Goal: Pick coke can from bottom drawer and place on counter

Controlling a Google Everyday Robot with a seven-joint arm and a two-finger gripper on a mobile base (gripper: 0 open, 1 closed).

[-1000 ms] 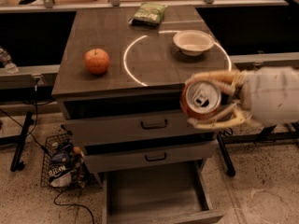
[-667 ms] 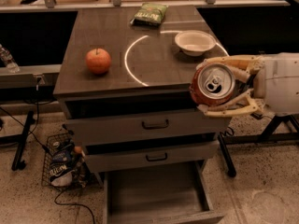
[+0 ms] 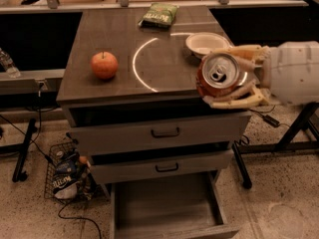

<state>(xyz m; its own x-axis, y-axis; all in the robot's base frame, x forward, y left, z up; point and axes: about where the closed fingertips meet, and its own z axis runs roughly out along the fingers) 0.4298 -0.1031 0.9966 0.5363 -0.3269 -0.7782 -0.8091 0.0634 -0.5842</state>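
My gripper [image 3: 225, 77] reaches in from the right and is shut on the coke can [image 3: 218, 73], a red can with a silver top and pull tab facing the camera. The can is held in the air over the front right part of the counter [image 3: 104, 39], over the right part of the white circle [image 3: 137, 63]. The bottom drawer [image 3: 167, 208] is pulled open below, and its grey floor is bare.
A red-orange apple [image 3: 104, 65] sits on the counter's left. A white bowl [image 3: 206, 43] is behind the can, and a green chip bag [image 3: 159, 15] lies at the back. A wire basket [image 3: 65, 176] with items stands on the floor at left.
The gripper has carried the can upward, from in front of the top drawer to over the counter's front right edge.
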